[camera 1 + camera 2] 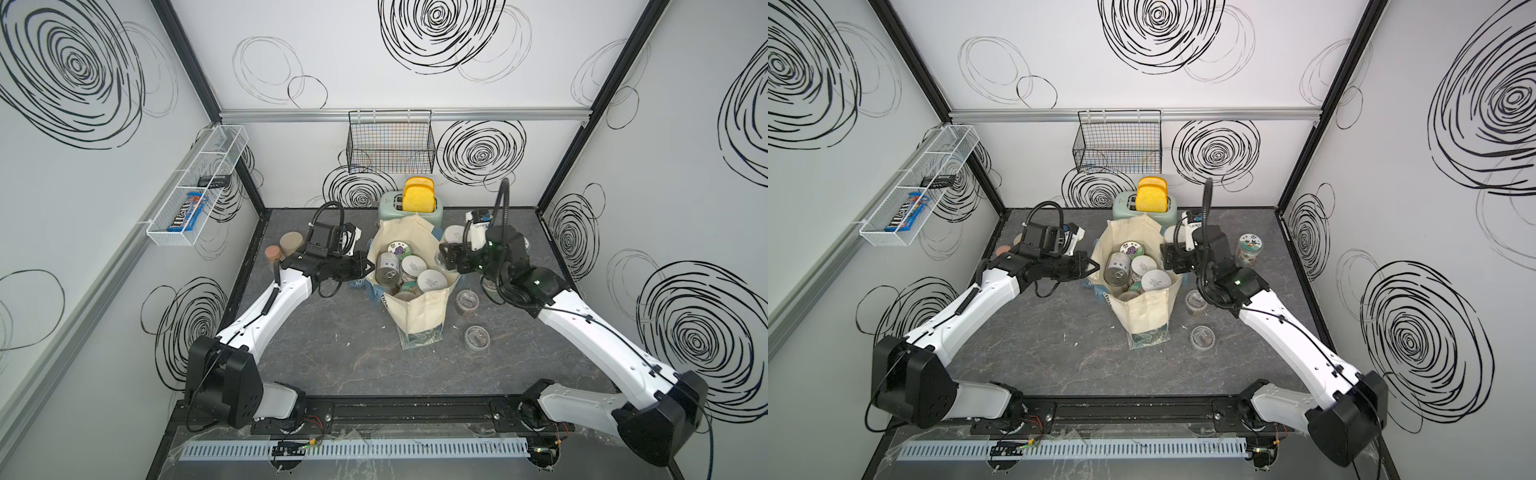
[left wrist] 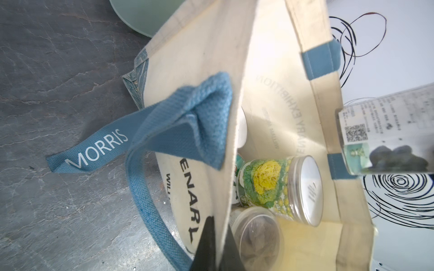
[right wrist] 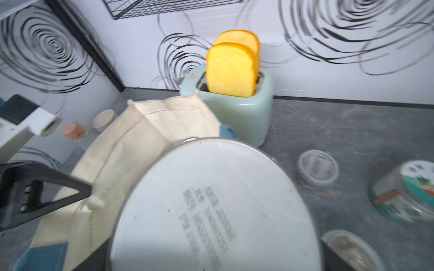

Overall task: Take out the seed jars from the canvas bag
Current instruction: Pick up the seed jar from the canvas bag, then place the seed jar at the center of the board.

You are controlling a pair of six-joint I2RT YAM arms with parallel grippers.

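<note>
Cream canvas bag [image 1: 419, 311], blue handles [image 2: 141, 145], green patterned base [image 1: 419, 338]; mint-green toaster [image 1: 388, 206]

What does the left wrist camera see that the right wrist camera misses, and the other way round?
Only the left wrist view: inside the canvas bag, a flower-labelled jar and a clear-lidded tub, plus the strap's MORRIS lettering. Only the right wrist view: yellow toast slices, a tan-lidded jar, a pinkish-lidded jar and a clear tub outside the bag. Both: the mint toaster, the bag, the left gripper pinching its rim, and the seed jar in the right gripper.
</note>
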